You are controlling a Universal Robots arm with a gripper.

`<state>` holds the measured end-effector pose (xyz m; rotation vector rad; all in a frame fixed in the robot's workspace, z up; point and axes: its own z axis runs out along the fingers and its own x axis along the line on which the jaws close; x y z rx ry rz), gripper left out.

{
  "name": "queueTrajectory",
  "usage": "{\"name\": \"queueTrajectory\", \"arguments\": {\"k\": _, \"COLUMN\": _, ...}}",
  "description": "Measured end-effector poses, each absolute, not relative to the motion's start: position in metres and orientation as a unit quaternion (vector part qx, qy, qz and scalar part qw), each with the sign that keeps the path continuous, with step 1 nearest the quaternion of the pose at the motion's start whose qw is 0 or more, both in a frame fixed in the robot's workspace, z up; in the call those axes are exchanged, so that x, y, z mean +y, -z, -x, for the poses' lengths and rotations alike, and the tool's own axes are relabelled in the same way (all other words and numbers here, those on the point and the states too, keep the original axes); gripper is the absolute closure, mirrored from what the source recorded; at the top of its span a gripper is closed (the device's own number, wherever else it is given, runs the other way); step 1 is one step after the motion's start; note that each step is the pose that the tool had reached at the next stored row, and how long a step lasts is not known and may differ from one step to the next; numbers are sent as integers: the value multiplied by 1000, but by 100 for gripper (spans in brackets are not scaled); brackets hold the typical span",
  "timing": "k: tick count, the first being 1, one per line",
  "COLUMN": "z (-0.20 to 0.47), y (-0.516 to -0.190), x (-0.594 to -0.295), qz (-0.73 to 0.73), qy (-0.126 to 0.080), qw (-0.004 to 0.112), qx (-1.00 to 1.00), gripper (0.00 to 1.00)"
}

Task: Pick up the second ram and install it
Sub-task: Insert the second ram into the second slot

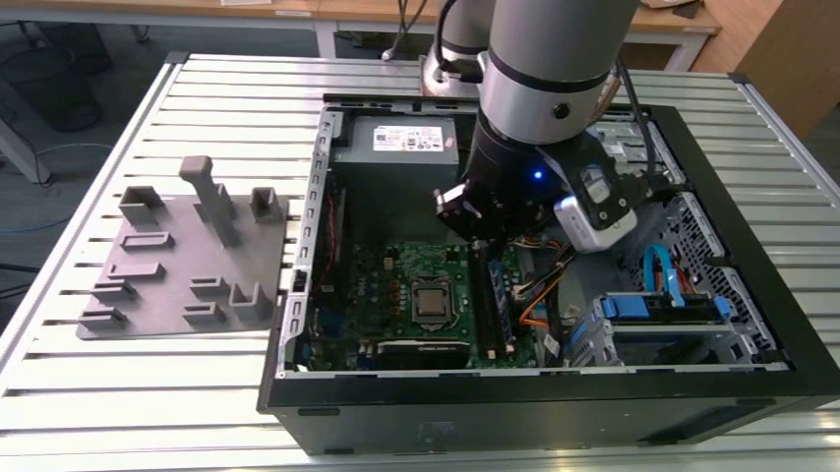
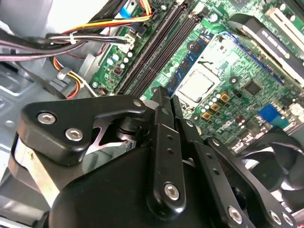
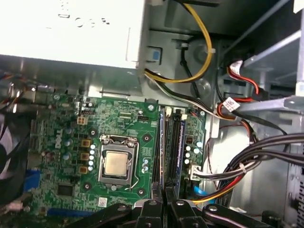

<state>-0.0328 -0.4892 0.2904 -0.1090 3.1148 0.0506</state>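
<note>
My gripper [image 1: 479,234] hangs inside the open computer case [image 1: 299,295], over the green motherboard [image 1: 393,285]. Its fingers [image 2: 161,111] are shut together with nothing between them. The second ram [image 2: 190,61], dark with bluish label patches, stands on edge in the slot beside the processor socket [image 2: 197,88]. In the first wrist view my gripper [image 3: 164,205] lines up with that ram [image 3: 160,142]. In the second wrist view my gripper [image 2: 164,97] is right at the stick's near end; whether it touches I cannot tell. Another bluish strip [image 3: 182,140] stands in an outer slot.
Bundled cables [image 3: 247,161] crowd the slots' far side. The power supply [image 1: 400,143] fills the case's back. A drive cage with a blue cable [image 1: 663,285] stands at the exterior view's right. A grey fixture plate [image 1: 184,265] lies on the slatted table outside the case.
</note>
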Motion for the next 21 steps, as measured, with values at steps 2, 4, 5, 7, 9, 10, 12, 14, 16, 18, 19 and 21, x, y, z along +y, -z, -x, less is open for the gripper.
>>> {"name": "queueTrajectory", "arguments": {"k": 2, "z": 33, "y": -290, "x": -489, "qz": 22, "qy": -16, "qw": 12, "qx": 1000, "gripper": 86}}
{"name": "queueTrajectory", "arguments": {"k": 4, "z": 33, "y": -290, "x": -489, "qz": 9, "qy": -16, "qw": 13, "qx": 1000, "gripper": 86}}
{"name": "queueTrajectory", "arguments": {"k": 5, "z": 33, "y": -290, "x": -489, "qz": 3, "qy": -16, "qw": 13, "qx": 1000, "gripper": 86}}
{"name": "queueTrajectory", "arguments": {"k": 7, "z": 33, "y": -290, "x": -489, "qz": -10, "qy": -16, "qw": 13, "qx": 1000, "gripper": 86}}
{"name": "queueTrajectory", "arguments": {"k": 9, "z": 33, "y": -290, "x": -489, "qz": -22, "qy": -15, "qw": 13, "qx": 1000, "gripper": 86}}
{"name": "queueTrajectory", "arguments": {"k": 10, "z": 33, "y": -290, "x": -489, "qz": -28, "qy": -15, "qw": 13, "qx": 999, "gripper": 86}}
{"name": "queueTrajectory", "arguments": {"k": 12, "z": 33, "y": -290, "x": -489, "qz": -35, "qy": -15, "qw": 13, "qx": 999, "gripper": 86}}
{"name": "queueTrajectory", "arguments": {"k": 14, "z": 33, "y": -290, "x": -489, "qz": -41, "qy": -15, "qw": 13, "qx": 999, "gripper": 86}}
{"name": "queueTrajectory", "arguments": {"k": 16, "z": 33, "y": -290, "x": -489, "qz": -46, "qy": -15, "qw": 14, "qx": 999, "gripper": 86}}
{"name": "queueTrajectory", "arguments": {"k": 18, "z": 33, "y": -290, "x": -489, "qz": -52, "qy": -15, "qw": 14, "qx": 998, "gripper": 86}}
{"name": "queueTrajectory", "arguments": {"k": 19, "z": 33, "y": -290, "x": -489, "qz": -56, "qy": -15, "qw": 14, "qx": 998, "gripper": 86}}
{"name": "queueTrajectory", "arguments": {"k": 21, "z": 33, "y": -290, "x": -489, "qz": -57, "qy": -15, "qw": 14, "qx": 998, "gripper": 86}}
